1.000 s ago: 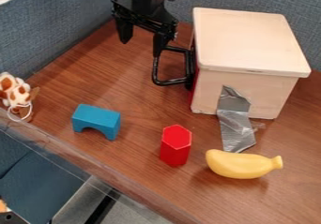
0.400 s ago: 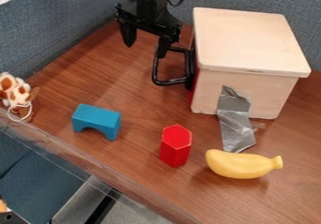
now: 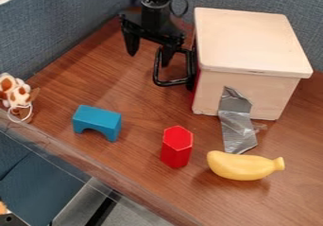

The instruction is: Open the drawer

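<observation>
The black gripper [image 3: 149,59] hangs at the upper middle, left of the wooden box, with its two fingers spread apart. Its right finger overlaps the black handle [image 3: 170,83] at the handle's upper left part, and its left finger stands over the table to the left. Whether finger and handle touch, I cannot tell. The handle sticks out from the drawer's red front [image 3: 196,84] on the left side of the wooden box [image 3: 249,40]. That front sits flush with the box.
On the wooden table [image 3: 114,166] are a blue arch block [image 3: 97,121], a red hexagonal block [image 3: 176,147], a yellow banana [image 3: 243,166] and a spotted toy [image 3: 16,95]. Grey tape [image 3: 236,121] runs from the box to the table. Blue partitions stand behind and left.
The gripper has moved a little to the right and lower in the view, bringing its right finger over the handle's opening. The handle and box have stayed put.
</observation>
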Available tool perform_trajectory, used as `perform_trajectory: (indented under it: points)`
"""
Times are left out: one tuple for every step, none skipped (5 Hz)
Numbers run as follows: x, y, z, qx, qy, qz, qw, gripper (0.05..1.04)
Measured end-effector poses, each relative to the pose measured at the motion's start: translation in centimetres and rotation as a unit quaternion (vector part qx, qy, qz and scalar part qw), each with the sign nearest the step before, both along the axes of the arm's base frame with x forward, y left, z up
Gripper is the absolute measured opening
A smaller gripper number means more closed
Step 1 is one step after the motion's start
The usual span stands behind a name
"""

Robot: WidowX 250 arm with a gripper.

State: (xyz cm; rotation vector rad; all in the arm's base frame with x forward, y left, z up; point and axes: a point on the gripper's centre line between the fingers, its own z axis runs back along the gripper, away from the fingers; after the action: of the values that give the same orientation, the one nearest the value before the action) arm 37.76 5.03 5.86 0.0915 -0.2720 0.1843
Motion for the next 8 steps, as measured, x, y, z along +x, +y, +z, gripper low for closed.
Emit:
perform_trajectory:
  points:
    - [0.0,-0.3,-0.6,0.002,0.005,-0.003,1.0000,0.999]
    - [-0.4,-0.3,-2.1,0.002,0.023,-0.004,0.9997,0.999]
    - [-0.4,-0.3,-2.5,0.003,0.028,-0.006,0.9996,0.998]
    - [-0.5,-0.2,-3.8,0.001,0.037,-0.005,0.9993,0.942]
    - [-0.1,0.0,-3.5,-0.001,0.030,-0.014,0.9995,0.662]
    - [0.5,0.2,-3.8,-0.004,0.032,-0.017,0.9993,0.377]
    - [0.9,0.3,-3.6,-0.012,0.030,-0.004,0.9995,0.279]
    - [1.0,0.5,-3.6,-0.017,0.029,0.003,0.9994,0.267]
